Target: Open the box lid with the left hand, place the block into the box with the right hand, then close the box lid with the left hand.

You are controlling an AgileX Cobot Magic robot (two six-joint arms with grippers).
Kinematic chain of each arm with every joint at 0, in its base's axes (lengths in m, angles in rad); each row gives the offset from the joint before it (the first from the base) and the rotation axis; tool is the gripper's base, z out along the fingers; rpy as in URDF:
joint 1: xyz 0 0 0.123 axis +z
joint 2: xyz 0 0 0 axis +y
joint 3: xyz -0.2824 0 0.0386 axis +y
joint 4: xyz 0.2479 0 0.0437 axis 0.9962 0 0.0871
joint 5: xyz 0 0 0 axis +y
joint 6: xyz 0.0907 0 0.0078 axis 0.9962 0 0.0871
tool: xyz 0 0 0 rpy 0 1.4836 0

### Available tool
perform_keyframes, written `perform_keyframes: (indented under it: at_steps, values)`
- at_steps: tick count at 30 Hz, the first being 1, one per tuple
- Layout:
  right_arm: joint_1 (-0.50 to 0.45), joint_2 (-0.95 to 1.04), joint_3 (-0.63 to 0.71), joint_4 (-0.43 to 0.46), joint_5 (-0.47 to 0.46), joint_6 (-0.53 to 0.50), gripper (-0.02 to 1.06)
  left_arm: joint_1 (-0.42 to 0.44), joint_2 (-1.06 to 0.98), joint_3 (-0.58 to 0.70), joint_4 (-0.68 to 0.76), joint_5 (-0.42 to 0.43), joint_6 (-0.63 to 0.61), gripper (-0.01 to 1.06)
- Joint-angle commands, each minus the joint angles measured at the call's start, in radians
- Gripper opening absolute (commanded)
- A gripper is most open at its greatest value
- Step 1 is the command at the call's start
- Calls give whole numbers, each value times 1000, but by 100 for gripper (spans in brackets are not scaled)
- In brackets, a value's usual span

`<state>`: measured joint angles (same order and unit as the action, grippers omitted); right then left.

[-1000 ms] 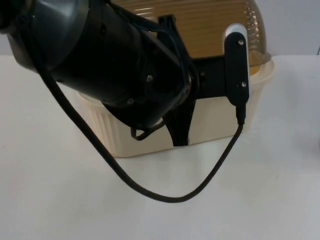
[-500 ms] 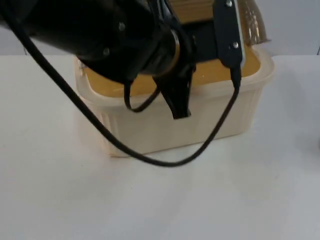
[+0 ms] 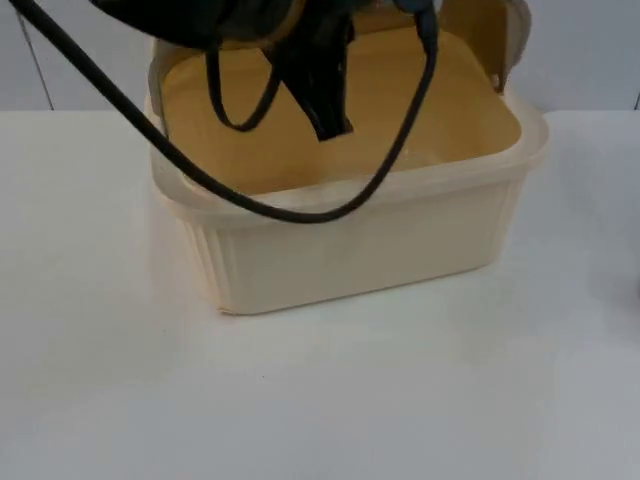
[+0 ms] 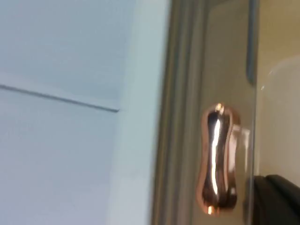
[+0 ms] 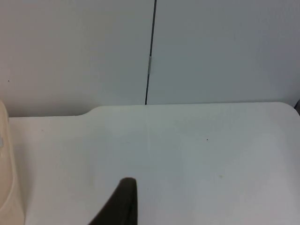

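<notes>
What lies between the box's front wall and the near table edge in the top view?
Nothing: between the box and the near edge, the table is bare white in the top view.

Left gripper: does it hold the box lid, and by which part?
Cannot be told: the left gripper is over the open box, beside the lid's copper knob.

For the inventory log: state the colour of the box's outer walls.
Cream, ribbed box; clearest in the top view.
</notes>
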<state>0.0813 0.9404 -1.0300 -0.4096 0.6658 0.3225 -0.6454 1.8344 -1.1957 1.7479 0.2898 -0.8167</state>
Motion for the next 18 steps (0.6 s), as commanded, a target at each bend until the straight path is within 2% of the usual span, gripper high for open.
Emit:
perform_keyframes:
  at_steps: [1,7,10,14,15,18]
  values:
    - [1,-2,-10,4,1,2,105,10,-10,-8,-3,-8,1,0]
    - [1,-2,-8,10,2,2,105,19,-10,-8,-3,52,-3,0]
    - [1,-2,-8,22,2,2,105,15,-21,-8,-36,52,-6,0]
    - [1,-2,-8,21,11,2,105,4,-69,-8,-246,37,-6,0]
    - [1,-2,-8,21,11,2,105,4,-69,-8,-246,37,-6,0]
    - [1,-2,-8,21,24,2,105,-12,-124,-8,-488,39,-6,0]
